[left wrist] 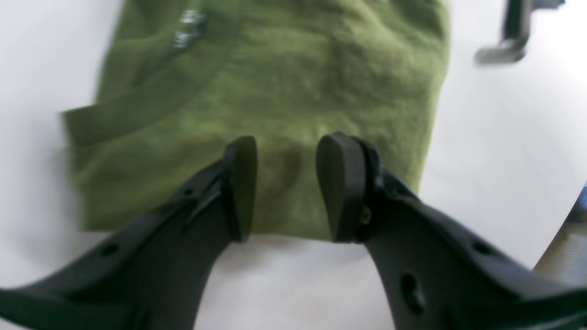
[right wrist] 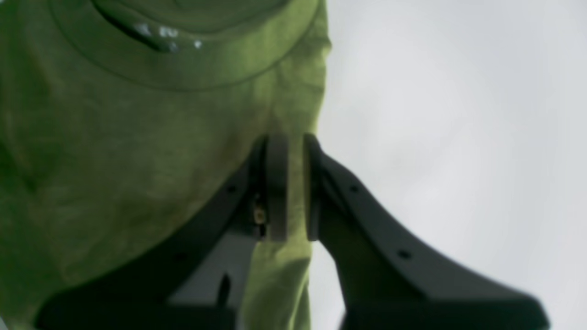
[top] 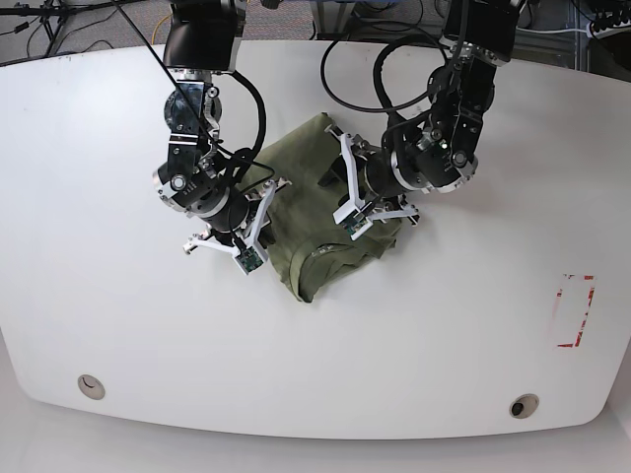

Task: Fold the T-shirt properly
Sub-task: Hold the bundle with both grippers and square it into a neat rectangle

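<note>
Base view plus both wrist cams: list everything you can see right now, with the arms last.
T-shirt: one, olive green, bunched and partly folded at the table's centre, between the arms.
Table: one, white, rounded edge, under everything.
Red marking: one, red outline, on the table's right side in the base view.
Round holes: two, near the table's front edge, one at each corner.
Cables: several, black, looping from the arms at the back.
Left gripper: one, black, jaws apart just over the shirt's edge.
Right gripper: one, black, closed and empty above the shirt's edge.
</note>
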`<action>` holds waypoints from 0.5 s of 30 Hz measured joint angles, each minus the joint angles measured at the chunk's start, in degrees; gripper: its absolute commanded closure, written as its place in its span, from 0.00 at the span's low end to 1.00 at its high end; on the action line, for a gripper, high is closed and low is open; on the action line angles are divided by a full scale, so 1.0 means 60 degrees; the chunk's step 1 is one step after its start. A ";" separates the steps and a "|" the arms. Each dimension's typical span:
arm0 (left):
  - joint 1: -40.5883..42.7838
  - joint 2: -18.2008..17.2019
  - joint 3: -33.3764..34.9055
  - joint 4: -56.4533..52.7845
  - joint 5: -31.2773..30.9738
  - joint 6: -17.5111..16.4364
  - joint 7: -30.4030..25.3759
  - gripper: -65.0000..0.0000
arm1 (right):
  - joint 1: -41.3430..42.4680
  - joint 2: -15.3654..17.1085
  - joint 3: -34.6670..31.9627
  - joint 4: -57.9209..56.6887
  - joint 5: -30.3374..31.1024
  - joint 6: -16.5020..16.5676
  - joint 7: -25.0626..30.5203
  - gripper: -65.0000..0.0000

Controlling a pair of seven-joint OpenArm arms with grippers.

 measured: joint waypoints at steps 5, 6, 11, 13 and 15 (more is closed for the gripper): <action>-0.0004 0.0044 -0.0004 -0.0743 -0.0007 0.0000 -0.0007 0.63 | -0.0004 0.0011 0.0018 -0.0554 -0.0004 0.0007 0.0197 0.92; -0.0007 0.0033 -0.0004 -0.0820 0.0004 0.0033 -0.0022 0.63 | -0.0004 0.0004 0.0015 -0.0670 -0.0007 0.0004 0.0277 0.92; 0.0000 -0.0018 -0.0036 -0.1479 0.0029 0.0033 -0.0674 0.63 | -0.0044 0.0004 0.0022 -0.1173 0.0011 0.0004 0.1009 0.92; -0.0015 -0.0018 -0.0036 -0.1712 0.0007 0.0029 -0.0772 0.63 | -0.0073 0.0004 0.0044 -0.1308 0.0004 0.0004 0.1056 0.92; -0.0025 -0.0044 -0.0036 -0.1960 0.0000 0.0029 -0.0765 0.63 | -0.0160 0.0004 0.0069 -0.1366 0.0007 0.0000 0.1111 0.92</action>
